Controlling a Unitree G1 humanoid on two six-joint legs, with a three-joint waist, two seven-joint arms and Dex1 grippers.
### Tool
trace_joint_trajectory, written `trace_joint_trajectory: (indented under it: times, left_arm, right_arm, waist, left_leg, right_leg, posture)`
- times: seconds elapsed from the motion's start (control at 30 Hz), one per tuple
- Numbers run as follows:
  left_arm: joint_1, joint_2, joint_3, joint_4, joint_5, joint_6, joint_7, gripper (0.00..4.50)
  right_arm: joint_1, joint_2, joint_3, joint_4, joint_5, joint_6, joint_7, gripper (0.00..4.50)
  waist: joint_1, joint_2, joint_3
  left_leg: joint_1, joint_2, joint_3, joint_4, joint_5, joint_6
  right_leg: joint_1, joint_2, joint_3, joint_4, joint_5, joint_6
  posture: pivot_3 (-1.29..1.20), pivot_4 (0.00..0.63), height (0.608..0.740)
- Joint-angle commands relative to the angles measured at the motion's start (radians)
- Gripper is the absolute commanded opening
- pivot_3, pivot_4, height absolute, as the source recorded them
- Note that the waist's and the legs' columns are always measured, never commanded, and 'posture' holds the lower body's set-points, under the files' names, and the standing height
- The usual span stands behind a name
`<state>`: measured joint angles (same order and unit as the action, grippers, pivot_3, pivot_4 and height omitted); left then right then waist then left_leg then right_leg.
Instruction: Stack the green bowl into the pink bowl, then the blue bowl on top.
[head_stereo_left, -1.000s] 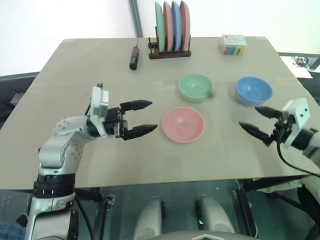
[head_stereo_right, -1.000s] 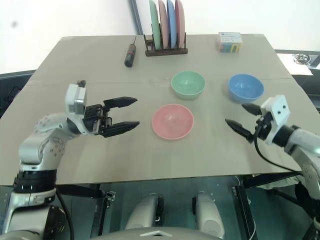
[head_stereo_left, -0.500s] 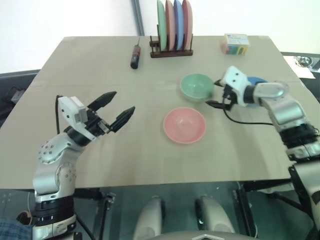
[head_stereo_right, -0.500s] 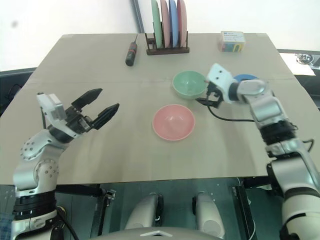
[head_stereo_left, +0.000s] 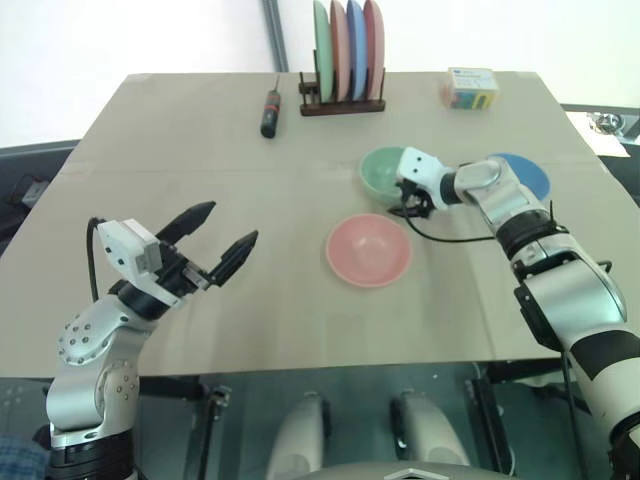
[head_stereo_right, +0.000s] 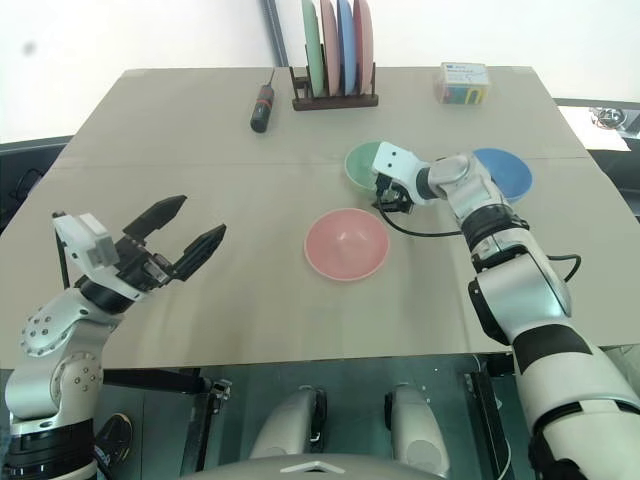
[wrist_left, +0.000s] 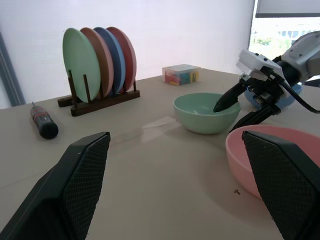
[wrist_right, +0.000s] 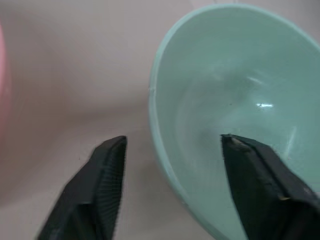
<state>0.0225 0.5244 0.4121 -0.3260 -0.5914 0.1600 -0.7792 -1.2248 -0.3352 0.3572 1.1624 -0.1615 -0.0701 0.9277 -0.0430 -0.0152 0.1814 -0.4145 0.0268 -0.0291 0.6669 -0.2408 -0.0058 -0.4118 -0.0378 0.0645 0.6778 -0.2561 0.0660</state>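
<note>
The mint-green bowl (head_stereo_left: 382, 168) stands upright behind the salmon-pink bowl (head_stereo_left: 368, 250) at mid-table. To their right is the sky-blue bowl (head_stereo_left: 530, 176), partly hidden by my right forearm. My right gripper (head_stereo_left: 406, 202) is at the green bowl's near-right rim. In the right wrist view its open jaws straddle the green bowl (wrist_right: 235, 100): one finger inside, one outside on the table, gaps on both sides of the rim. Well left of the bowls, my left gripper (head_stereo_left: 229, 222) hovers wide open, holding nothing.
A wooden rack (head_stereo_left: 340, 105) with several upright plates stands at the table's back. A screwdriver (head_stereo_left: 269, 113) lies to its left. A small box (head_stereo_left: 469, 88) of coloured pieces sits at the back right. Bare tabletop (head_stereo_left: 200, 150) lies to the left.
My right arm swung in from the right front edge to the green bowl, and its jaws narrowed over the rim. My left arm drew back to the left, still open.
</note>
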Motion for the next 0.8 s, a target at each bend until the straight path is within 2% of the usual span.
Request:
trace_joint_trajectory:
  times: [0.03, 0.13, 0.33, 0.4, 0.47, 0.63, 0.8]
  left_arm:
    - [0.005, 0.008, 0.024, -0.038, -0.009, -0.023, 0.015, 4.5]
    - [0.001, 0.01, 0.021, -0.026, -0.005, -0.028, 0.015, 4.5]
    - [-0.024, 0.012, -0.002, 0.001, 0.001, -0.037, 0.005, 4.5]
    - [-0.035, 0.014, -0.011, 0.01, 0.001, -0.036, -0.005, 4.5]
    - [-0.048, 0.018, -0.019, 0.022, -0.001, -0.035, -0.016, 4.5]
    - [-0.115, 0.032, -0.055, 0.078, -0.003, -0.038, -0.065, 4.5]
    - [-0.179, 0.047, -0.098, 0.133, -0.016, -0.031, -0.141, 4.5]
  right_arm:
    - [-0.05, 0.008, -0.022, 0.017, -0.023, -0.051, -0.006, 1.34]
    - [-0.053, 0.012, -0.015, 0.01, -0.046, -0.083, -0.002, 0.07]
    - [-0.046, 0.006, -0.025, -0.096, -0.048, -0.114, 0.056, 0.03]
    - [-0.034, -0.016, -0.028, -0.19, -0.049, -0.131, 0.062, 0.03]
    - [-0.004, -0.048, -0.028, -0.335, -0.038, -0.115, 0.114, 0.03]
    - [0.18, -0.185, -0.037, -0.964, 0.079, 0.146, 0.329, 0.03]
    - [0.307, -0.293, -0.045, -1.348, 0.198, 0.373, 0.435, 0.03]
  waist:
    - [-0.001, 0.0, 0.0]
    - [0.0, 0.0, 0.0]
    - [-0.001, 0.001, 0.0]
    - [-0.001, 0.001, 0.0]
    - [0.003, 0.001, 0.001]
    - [0.012, 0.001, 0.001]
    - [0.005, 0.001, 0.001]
  left_leg:
    - [0.0, 0.0, 0.0, 0.0, 0.0, 0.0]
    - [0.0, 0.0, 0.0, 0.0, 0.0, 0.0]
    - [0.0, 0.0, 0.0, 0.0, 0.0, 0.0]
    - [0.0, 0.0, 0.0, 0.0, 0.0, 0.0]
    - [0.0, 0.0, 0.0, 0.0, 0.0, 0.0]
    - [-0.002, 0.0, -0.003, -0.001, 0.0, 0.0]
    - [-0.002, 0.0, -0.004, 0.0, 0.0, 0.0]
  right_leg:
    - [0.0, 0.0, 0.0, 0.0, 0.0, 0.0]
    - [0.0, 0.0, 0.0, 0.0, 0.0, 0.0]
    - [0.0, 0.0, 0.0, 0.0, 0.0, 0.0]
    - [0.0, 0.0, 0.0, 0.0, 0.0, 0.0]
    - [0.0, 0.0, 0.0, 0.0, 0.0, 0.0]
    - [0.0, 0.0, -0.003, -0.002, 0.0, 0.0]
    - [0.0, 0.0, -0.005, -0.002, 0.0, 0.0]
  posture:
    - [0.0, 0.15, 0.74]
    - [0.0, 0.15, 0.74]
    - [0.0, 0.15, 0.74]
    - [0.0, 0.15, 0.74]
    - [0.0, 0.15, 0.74]
    - [0.0, 0.15, 0.74]
    - [0.0, 0.15, 0.74]
